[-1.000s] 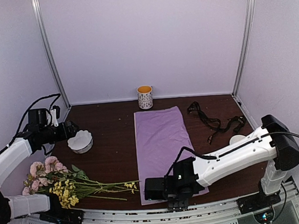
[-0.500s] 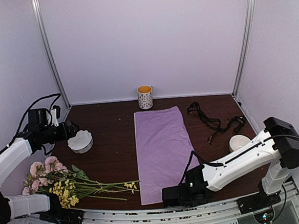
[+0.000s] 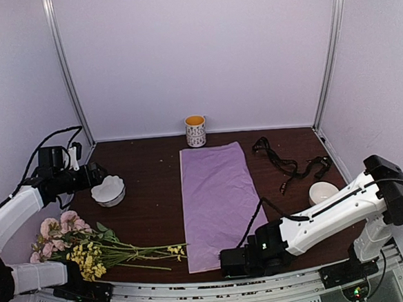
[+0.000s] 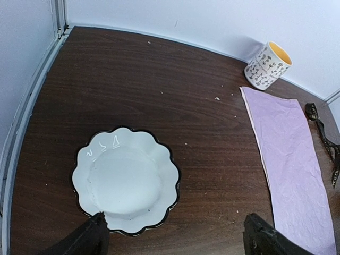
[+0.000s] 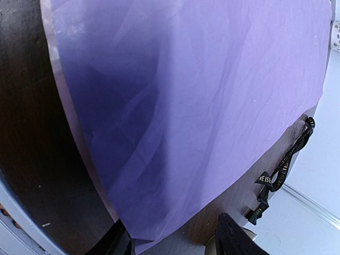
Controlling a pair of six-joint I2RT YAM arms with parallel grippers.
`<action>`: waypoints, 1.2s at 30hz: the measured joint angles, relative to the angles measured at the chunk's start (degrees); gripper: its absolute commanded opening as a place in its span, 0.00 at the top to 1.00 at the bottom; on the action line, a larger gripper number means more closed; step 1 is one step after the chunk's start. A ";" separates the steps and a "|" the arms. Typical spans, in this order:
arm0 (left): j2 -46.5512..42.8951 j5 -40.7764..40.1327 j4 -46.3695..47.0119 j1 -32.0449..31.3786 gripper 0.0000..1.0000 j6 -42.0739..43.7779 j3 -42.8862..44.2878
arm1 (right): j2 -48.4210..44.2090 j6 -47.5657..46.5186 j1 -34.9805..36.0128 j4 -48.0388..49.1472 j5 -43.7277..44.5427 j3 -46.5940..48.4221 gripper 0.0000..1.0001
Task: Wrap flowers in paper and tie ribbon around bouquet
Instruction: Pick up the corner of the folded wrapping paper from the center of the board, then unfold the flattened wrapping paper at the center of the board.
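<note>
Top external and wrist views: right gripper at the paper's near corner

Top external: a large, thin lilac-pink rectangular sheet of paper (image 3: 215, 198) lies flat mid-tabletop (image 3: 153, 196). The right gripper (image 3: 227, 263) sits low at its near right corner. A bunch of pale pink and yellow flowers (image 3: 83, 245) on green stems lies near the left front edge. A narrow black ribbon (image 3: 285, 162) curls far right of the paper. The left gripper (image 3: 99, 175) hovers just beside a white scalloped bowl (image 3: 109, 192). A patterned mug (image 3: 195, 131) stands behind the paper.

Left wrist: both fingers (image 4: 87, 239) stand wide apart, released, with nothing between them. The bowl is just ahead, the mug and paper to the right.

Right wrist: creased paper fills the view. Its near corner lies between the fingers (image 5: 234, 239), which stand apart, not pinching it. The ribbon shows past the paper's edge.
</note>
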 measured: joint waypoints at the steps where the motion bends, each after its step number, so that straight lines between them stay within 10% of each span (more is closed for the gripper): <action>1: -0.02 0.02 0.00 0.00 0.10 0.00 0.00 | 0.04 0.33 0.00 0.66 0.52 -0.11 0.48; 15: -0.02 0.17 0.02 0.00 0.10 0.00 0.00 | 2.97 3.93 0.00 10.23 8.83 -1.05 0.48; 23: -0.02 0.46 0.00 0.00 0.11 0.02 0.00 | 5.22 5.44 0.00 11.28 10.93 -0.22 1.00; 36: -0.11 0.52 0.02 0.00 0.14 0.07 0.00 | -5.20 13.92 -5.18 9.29 8.79 10.54 1.00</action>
